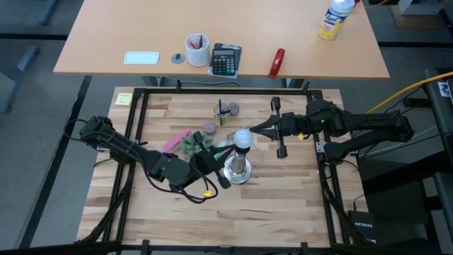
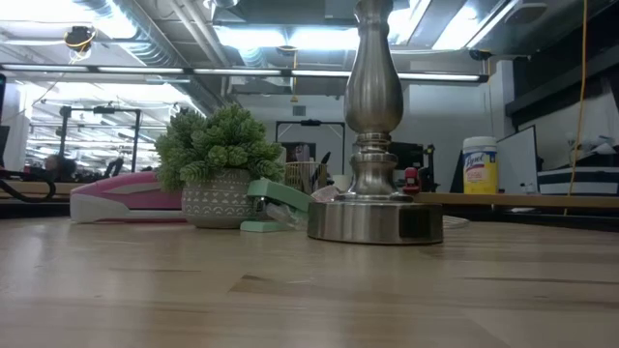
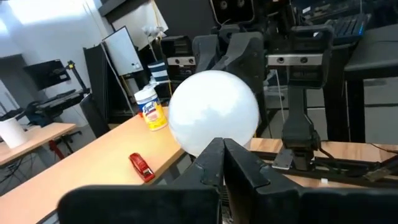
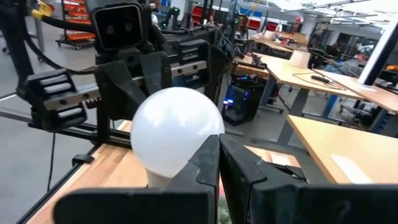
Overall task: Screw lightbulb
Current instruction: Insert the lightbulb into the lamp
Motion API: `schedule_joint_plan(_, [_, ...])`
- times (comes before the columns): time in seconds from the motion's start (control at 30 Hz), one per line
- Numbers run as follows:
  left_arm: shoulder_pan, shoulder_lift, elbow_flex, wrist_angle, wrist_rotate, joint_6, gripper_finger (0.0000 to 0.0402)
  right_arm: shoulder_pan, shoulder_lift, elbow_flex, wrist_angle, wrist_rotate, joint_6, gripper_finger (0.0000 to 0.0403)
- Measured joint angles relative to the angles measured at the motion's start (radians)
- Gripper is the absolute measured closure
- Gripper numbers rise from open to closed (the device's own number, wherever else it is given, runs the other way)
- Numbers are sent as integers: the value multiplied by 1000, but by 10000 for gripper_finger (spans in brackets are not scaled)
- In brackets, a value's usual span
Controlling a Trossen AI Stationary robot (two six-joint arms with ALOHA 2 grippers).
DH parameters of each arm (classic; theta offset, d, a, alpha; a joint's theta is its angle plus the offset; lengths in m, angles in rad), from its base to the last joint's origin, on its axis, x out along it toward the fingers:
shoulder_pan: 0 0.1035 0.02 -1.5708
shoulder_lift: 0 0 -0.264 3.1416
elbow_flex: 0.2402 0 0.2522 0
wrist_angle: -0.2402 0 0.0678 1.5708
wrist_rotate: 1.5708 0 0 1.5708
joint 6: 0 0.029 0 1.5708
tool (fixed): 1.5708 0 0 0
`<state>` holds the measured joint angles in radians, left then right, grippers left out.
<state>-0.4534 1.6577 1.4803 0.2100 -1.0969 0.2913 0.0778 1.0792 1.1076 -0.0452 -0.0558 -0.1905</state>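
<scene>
One lightbulb [image 1: 243, 137] sits atop one silver stand [image 1: 238, 170] on the tabletop [image 1: 283, 205]. Two grippers flank it: left gripper [image 1: 214, 157] and right gripper [image 1: 256, 129], each with fingers pressed together, holding nothing.

The left gripper [image 3: 222, 163], jaws closed, sits just before the white lightbulb [image 3: 213, 112].
</scene>
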Motion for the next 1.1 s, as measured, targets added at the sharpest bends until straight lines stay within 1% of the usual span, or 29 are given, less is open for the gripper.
schedule_joint_plan(0.1, [3,0,0,0,-5,0,400,-1,-1,0,-4,-22,2,386])
schedule_joint_plan(0.43, [19,0,0,1,-14,-2,400,0,-1,0,-10,-32,6,386])
schedule_joint_plan(0.6, [30,0,0,0,-37,-4,400,0,-8,0,-20,-35,6,386])
schedule_joint_plan(0.7, [30,0,0,0,-79,-4,400,1,-14,1,-32,-46,6,386])
schedule_joint_plan(0.8, [32,0,0,1,-85,-4,400,2,-17,1,-40,-57,6,386])
schedule_joint_plan(0.97, [44,0,0,4,-83,-18,400,3,-14,0,-48,-130,7,386])
schedule_joint_plan(1.1, [58,0,0,-11,-80,-34,400,3,-15,0,-47,-146,10,386])
